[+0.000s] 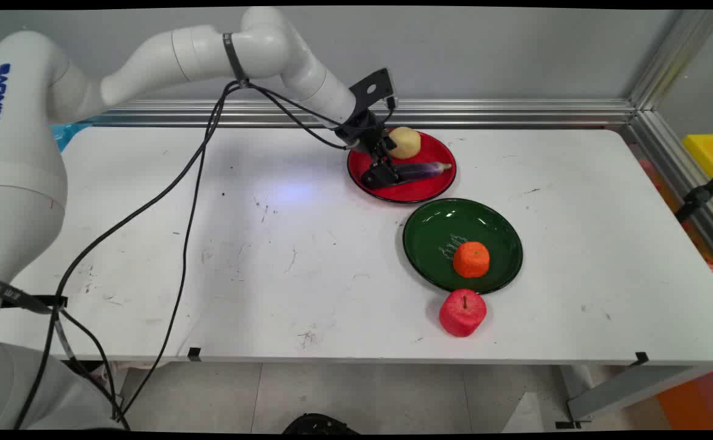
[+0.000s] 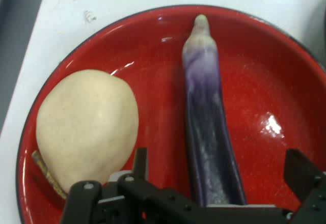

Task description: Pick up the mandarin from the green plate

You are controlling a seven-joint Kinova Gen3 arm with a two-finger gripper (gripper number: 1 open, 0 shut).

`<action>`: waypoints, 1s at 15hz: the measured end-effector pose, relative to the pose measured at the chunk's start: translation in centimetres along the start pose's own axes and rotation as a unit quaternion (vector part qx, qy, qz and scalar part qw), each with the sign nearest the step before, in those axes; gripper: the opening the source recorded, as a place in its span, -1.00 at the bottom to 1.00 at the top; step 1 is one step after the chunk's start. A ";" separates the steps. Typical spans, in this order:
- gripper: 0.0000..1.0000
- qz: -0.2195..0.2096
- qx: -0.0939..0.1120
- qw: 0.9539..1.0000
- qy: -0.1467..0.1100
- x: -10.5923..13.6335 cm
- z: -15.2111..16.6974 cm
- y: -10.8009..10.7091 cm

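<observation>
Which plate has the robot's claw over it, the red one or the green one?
The red plate, at the back. The gripper hangs over it, open around the eggplant beside the pear. The green plate only holds an orange.

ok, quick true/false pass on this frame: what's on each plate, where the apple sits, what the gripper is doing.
1. The eggplant lies on the red plate. True.
2. The pale pear-shaped fruit is on the green plate. False: it shares the red plate with the eggplant.
3. The gripper is open, its fingers either side of the eggplant's near end. True.
4. The red apple sits on the green plate. False: it is on the table, just off that plate's near rim.
5. The orange fruit sits on the green plate. True.
</observation>
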 end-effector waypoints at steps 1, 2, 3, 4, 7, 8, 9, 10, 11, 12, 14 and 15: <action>1.00 0.000 -0.002 1.000 -0.001 0.3 -0.2 0.2; 1.00 0.001 -0.004 1.000 -0.001 0.6 -0.6 0.5; 1.00 0.001 -0.006 1.000 -0.002 1.0 -0.9 0.8; 1.00 0.001 -0.009 1.000 -0.003 1.4 -1.3 1.2; 1.00 0.002 -0.019 1.000 -0.010 2.3 -2.7 2.6; 1.00 0.002 -0.023 1.000 -0.013 2.6 -3.1 3.1; 1.00 0.003 -0.028 0.999 -0.014 3.0 -3.4 3.7; 1.00 0.003 -0.031 0.999 -0.015 3.2 -3.6 4.1; 1.00 0.006 -0.036 0.999 -0.015 3.6 -3.9 4.9; 1.00 0.009 -0.039 0.999 -0.014 4.1 -4.0 5.6; 1.00 0.016 -0.043 0.999 -0.009 5.2 -4.0 7.2; 1.00 0.018 -0.044 0.999 -0.008 5.5 -4.0 7.7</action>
